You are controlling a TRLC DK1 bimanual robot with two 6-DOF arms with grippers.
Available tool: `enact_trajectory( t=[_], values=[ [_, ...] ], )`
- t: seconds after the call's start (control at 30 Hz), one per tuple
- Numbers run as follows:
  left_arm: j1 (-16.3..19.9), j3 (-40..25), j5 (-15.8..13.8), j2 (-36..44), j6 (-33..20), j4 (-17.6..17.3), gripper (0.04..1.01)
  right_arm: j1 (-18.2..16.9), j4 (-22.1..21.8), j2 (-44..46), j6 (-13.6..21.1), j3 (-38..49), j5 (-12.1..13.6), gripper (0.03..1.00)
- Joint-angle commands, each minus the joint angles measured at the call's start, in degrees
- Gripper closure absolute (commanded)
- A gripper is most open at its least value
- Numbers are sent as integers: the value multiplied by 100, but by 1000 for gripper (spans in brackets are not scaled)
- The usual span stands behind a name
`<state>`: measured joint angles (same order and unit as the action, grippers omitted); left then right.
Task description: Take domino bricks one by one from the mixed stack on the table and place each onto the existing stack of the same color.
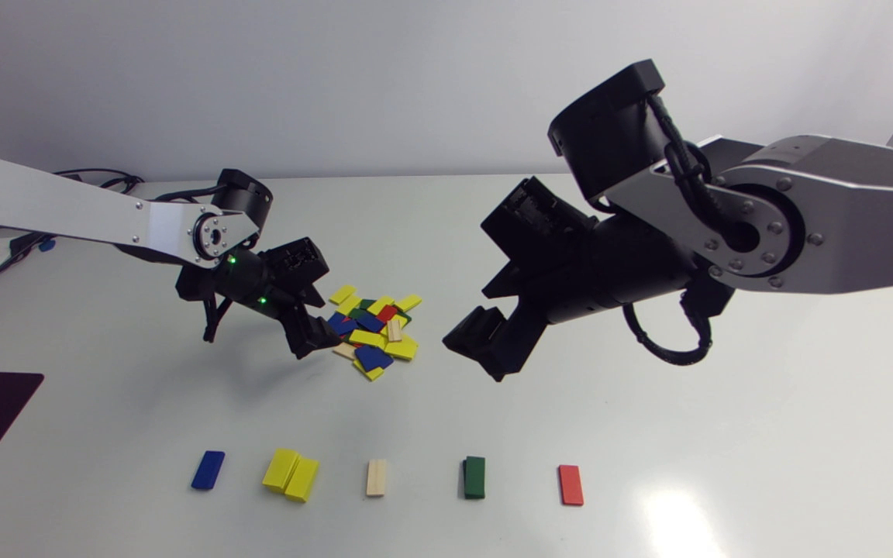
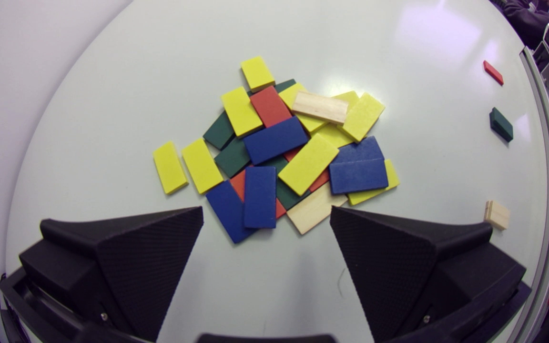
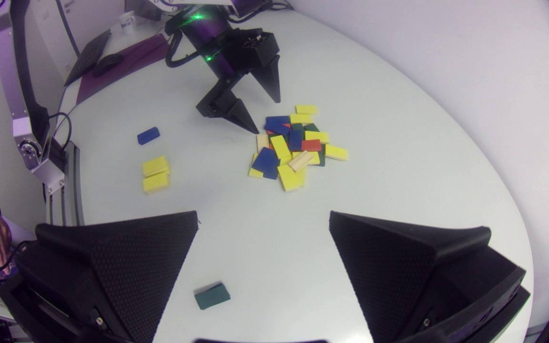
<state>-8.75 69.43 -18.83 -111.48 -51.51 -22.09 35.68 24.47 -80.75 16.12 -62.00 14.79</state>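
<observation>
The head view looks down from above on the whole worktop [image 1: 725,403]. The left wrist view sits close over the mixed stack [image 2: 284,143]. The right wrist view faces it from farther back. All three share that stack.

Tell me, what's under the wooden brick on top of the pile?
Yellow bricks show from beneath the wooden brick along its edges; what lies under its middle is covered.
</observation>
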Motion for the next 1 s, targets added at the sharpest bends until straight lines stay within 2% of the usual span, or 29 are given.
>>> enact_trajectory(
  t=[0.0,0.23,0.3,0.7,0.8,0.97],
  values=[
    [102,282,-86,-278,-281,-68,108,44,-4,-152,84,65,-20,69],
    [243,712,-200,-779,-466,-200,121,71,-4,-257,67,21,-11,69],
    [234,809,-200,-884,-466,-208,152,88,-4,-319,67,-23,-11,69],
    [93,835,-200,-1086,-466,-226,154,71,-91,-398,67,-23,7,69],
    [84,888,-200,-1095,-466,-252,213,71,-135,-406,58,-5,7,69],
    [14,915,-200,-1095,-457,-270,408,79,-144,-406,49,12,7,69]
  ],
)
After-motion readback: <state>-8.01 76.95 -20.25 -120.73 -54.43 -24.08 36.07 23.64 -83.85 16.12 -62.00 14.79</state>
